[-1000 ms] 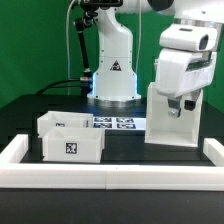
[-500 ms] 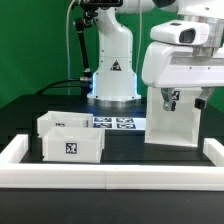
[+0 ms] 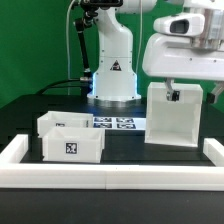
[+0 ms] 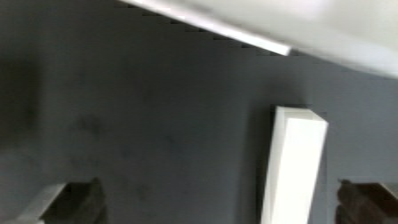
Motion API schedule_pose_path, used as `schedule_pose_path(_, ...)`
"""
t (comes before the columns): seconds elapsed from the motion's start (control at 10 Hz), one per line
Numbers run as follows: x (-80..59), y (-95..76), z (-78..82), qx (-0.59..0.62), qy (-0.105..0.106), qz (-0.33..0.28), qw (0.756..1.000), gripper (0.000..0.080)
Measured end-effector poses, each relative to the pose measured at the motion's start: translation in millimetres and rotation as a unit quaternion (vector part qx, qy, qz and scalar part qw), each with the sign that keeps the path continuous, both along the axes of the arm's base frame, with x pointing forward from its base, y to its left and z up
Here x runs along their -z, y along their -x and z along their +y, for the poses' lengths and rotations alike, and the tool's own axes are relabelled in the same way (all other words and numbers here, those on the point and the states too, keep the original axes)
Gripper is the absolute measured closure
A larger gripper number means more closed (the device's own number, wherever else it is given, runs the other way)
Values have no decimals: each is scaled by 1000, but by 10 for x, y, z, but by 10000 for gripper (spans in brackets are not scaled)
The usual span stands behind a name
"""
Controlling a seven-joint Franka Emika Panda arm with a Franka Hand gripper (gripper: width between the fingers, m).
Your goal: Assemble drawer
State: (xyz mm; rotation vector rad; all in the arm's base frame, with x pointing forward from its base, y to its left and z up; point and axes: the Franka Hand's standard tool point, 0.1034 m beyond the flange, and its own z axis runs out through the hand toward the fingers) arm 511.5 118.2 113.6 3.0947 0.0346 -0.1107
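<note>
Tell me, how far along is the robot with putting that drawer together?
Looks early. Done: the casing stands upright on the table. In hand: nothing; the gripper is open and empty near the casing's top. Left: the front tray and the rear tray sit outside the casing, toward the exterior view's left, so neither has been slid in.

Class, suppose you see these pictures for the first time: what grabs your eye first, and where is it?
The tall white casing at the exterior view's right stands out most, with the open pincer hovering at its top. At the exterior view's left, a front tray with a black-and-white tag sits just in front of a back tray on the black table.
</note>
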Motion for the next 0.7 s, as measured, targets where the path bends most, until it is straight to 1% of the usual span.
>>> schedule_pose_path(0.1, -100, 36, 7, 6, -2, -2, 1000, 150)
schedule_pose_path(0.2, -182, 109, 15, 7, -3, -6, 1000, 150)
schedule_pose_path(0.4, -291, 357, 61, 15, 2, -9, 1000, 150)
schedule_pose_path(0.5, -302, 497, 95, 25, 5, -8, 1000, 150)
schedule_pose_path(0.6, -277, 654, 150, 32, 7, -9, 999, 150)
schedule_pose_path(0.7, -231, 747, 177, 27, 8, -5, 1000, 150)
